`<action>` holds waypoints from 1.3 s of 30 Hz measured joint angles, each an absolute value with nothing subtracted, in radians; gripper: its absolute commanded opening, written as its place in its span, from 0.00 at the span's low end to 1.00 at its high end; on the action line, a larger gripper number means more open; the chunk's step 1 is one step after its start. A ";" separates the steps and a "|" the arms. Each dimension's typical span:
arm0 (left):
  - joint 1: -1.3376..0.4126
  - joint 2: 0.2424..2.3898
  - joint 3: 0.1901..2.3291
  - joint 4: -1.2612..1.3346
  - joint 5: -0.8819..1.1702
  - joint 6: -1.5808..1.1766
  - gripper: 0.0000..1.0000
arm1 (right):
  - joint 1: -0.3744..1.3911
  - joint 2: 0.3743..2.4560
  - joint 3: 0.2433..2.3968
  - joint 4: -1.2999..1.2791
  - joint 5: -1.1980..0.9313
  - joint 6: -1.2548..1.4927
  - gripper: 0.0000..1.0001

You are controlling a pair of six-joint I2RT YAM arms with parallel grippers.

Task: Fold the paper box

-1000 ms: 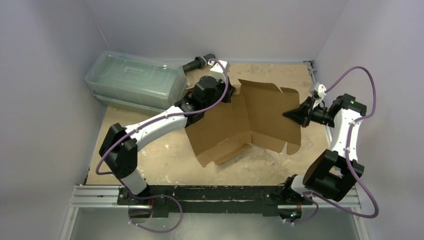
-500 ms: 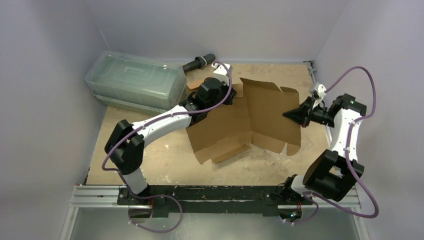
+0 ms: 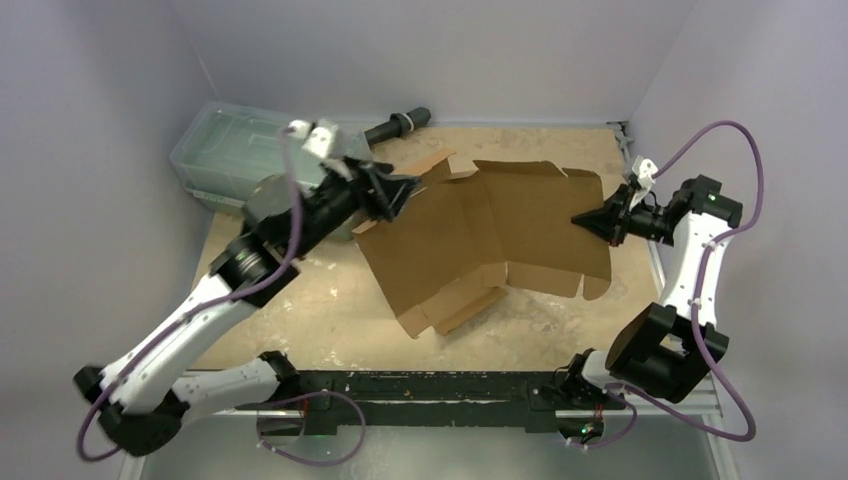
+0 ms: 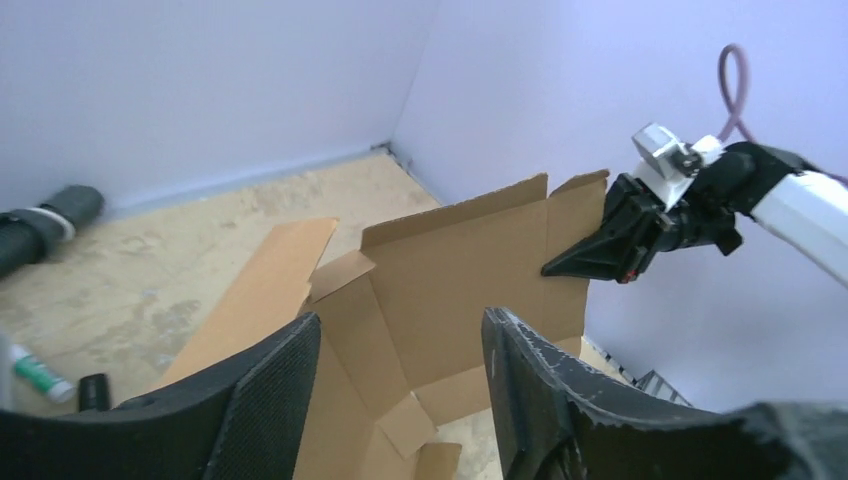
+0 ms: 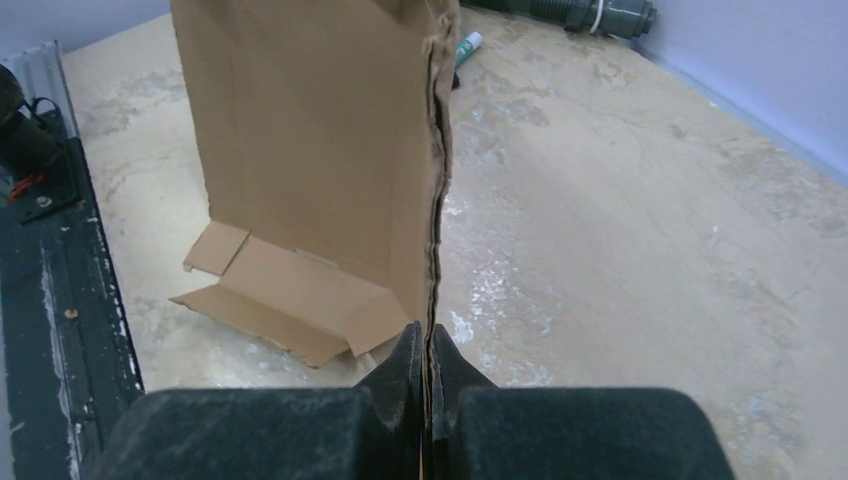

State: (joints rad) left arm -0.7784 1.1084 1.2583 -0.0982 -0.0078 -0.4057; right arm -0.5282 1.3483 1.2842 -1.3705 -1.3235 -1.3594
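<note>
Right gripper [image 3: 588, 218] pinches paper box [image 3: 480, 235] edge, arm bent upright; left gripper [image 3: 398, 190] parted, empty, arm outstretched.

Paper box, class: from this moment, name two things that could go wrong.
1. Only the right hand pinches the paper box, by one thin edge; the raised panel might slip or tear.
2. The left hand is open and off the box, so it may flop flat.
</note>
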 measured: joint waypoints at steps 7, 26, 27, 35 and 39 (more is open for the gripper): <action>-0.773 0.736 1.020 -0.213 -0.134 -0.384 0.65 | -0.528 1.348 1.386 -1.369 -1.291 -1.333 0.00; -0.773 0.481 0.455 -0.187 -0.210 -0.657 0.87 | -0.451 1.348 1.490 -1.227 -1.129 -1.098 0.00; -0.773 0.497 0.438 -0.169 -0.197 -0.672 0.87 | -0.439 1.346 1.490 -1.210 -1.117 -1.080 0.00; -0.773 0.597 0.321 -0.005 -0.081 -0.744 0.84 | -0.366 1.310 1.480 -1.061 -1.052 -0.920 0.00; -0.773 0.628 0.310 0.065 -0.067 -0.752 0.71 | -0.365 1.306 1.480 -1.021 -1.034 -0.874 0.00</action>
